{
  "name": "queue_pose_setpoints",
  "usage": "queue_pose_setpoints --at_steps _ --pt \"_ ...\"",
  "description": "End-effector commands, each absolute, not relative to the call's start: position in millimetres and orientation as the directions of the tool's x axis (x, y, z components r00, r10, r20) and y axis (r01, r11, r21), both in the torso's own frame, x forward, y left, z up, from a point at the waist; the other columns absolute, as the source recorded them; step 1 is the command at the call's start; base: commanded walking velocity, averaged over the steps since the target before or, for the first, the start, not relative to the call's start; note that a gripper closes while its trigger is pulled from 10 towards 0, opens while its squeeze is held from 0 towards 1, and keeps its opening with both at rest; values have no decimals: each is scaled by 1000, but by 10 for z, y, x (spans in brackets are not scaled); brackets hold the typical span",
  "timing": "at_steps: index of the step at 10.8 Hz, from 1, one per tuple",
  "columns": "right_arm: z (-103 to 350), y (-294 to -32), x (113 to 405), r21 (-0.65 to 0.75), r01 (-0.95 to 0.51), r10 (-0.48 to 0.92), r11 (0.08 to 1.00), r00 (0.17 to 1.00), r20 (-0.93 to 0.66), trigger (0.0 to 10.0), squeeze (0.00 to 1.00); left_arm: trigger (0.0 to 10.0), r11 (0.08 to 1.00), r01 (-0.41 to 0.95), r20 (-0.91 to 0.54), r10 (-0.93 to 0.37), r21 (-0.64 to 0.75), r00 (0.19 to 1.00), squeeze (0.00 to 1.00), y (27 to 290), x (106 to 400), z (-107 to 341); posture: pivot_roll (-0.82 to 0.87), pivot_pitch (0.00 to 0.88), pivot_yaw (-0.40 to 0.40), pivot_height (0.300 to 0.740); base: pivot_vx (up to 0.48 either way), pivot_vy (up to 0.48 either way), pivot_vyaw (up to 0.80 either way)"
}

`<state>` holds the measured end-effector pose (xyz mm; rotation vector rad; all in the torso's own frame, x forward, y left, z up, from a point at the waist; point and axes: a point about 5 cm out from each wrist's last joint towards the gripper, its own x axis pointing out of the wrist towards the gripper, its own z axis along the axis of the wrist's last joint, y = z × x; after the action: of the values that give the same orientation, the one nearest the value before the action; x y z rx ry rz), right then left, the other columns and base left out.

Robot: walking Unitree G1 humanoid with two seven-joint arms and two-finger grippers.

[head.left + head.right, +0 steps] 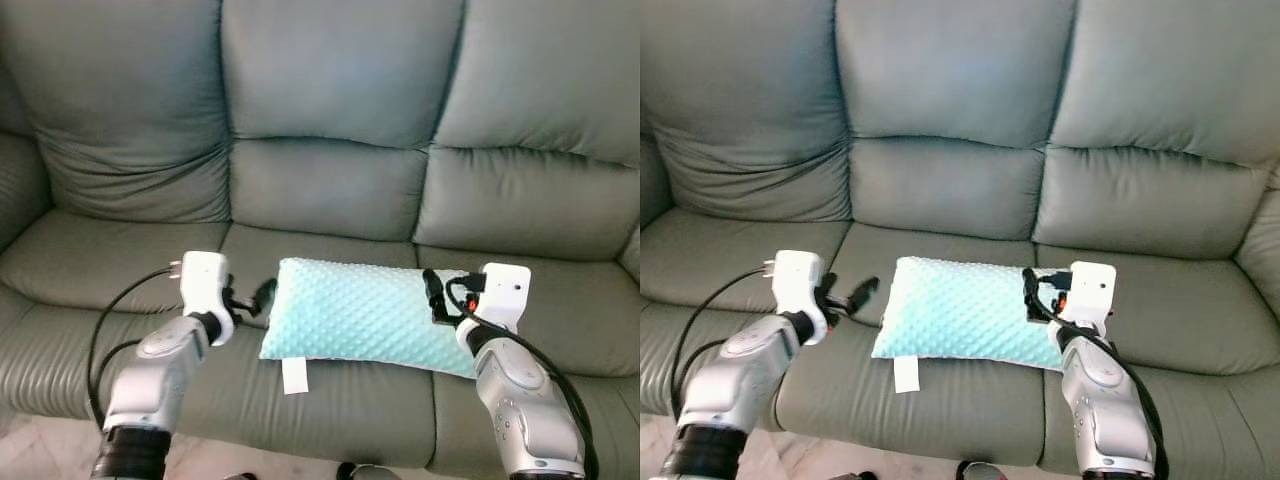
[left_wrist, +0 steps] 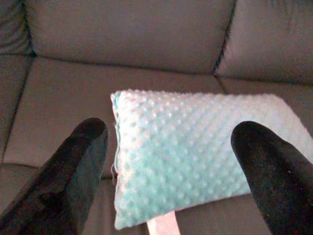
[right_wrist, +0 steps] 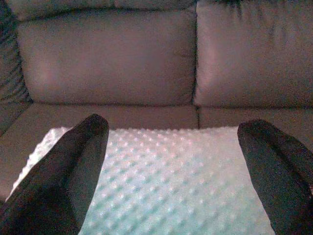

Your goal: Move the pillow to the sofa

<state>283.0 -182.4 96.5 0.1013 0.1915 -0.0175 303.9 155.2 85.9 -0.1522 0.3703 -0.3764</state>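
left silver arm: bent, reaching forward | left gripper (image 1: 262, 294): black fingers spread apart, just off left end of mint dotted pillow (image 1: 360, 312) | right silver arm: bent, forward | right gripper (image 1: 433, 292): fingers spread, over pillow's right end

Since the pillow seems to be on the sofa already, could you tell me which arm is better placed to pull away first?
Left, probably. The left gripper sits open just beside the pillow, apart from its edge, while the right gripper hangs open over the pillow's other end.
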Motion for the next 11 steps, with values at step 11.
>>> queue_pose_setpoints --at_steps 11 --pt "536 -1949 2607 128 106 -31 986 872 -489 10000 0 10000 916 339 -467 -402 -216 788 0 1217 3186 362 -232 237 7 740 0 0 0"
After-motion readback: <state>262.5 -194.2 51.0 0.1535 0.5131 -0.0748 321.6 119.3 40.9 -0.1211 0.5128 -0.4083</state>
